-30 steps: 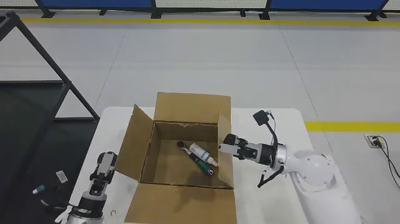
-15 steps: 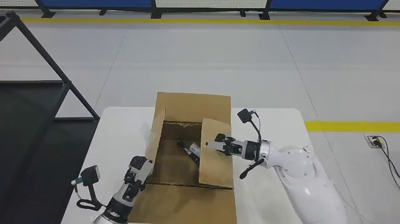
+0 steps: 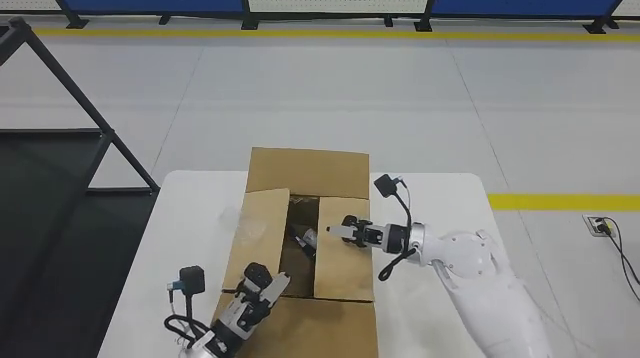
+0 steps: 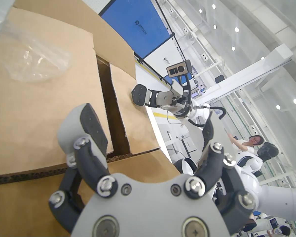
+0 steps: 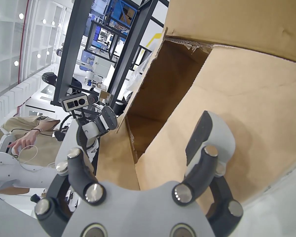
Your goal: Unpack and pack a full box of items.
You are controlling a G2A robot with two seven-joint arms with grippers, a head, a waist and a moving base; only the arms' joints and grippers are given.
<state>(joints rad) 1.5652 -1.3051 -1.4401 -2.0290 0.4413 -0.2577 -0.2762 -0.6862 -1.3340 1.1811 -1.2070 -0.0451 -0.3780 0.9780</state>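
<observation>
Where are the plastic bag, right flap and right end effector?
plastic bag (image 4: 37, 60), left wrist view, crumpled middle.
right flap (image 3: 345, 266), top view, bare centre.
right end effector (image 3: 335, 230), top view, between fingertips.

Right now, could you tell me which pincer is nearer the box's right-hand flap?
Right. The right pincer is over the right-hand flap, at its inner edge; the left pincer is across the gap, by the left-hand flap.

So the white table (image 3: 450, 193) has the cardboard box (image 3: 300, 168) sitting straight on it, about mid-width and reaching the near edge. Its two side flaps are folded in over the top, with the back flap out toward the far edge.
</observation>
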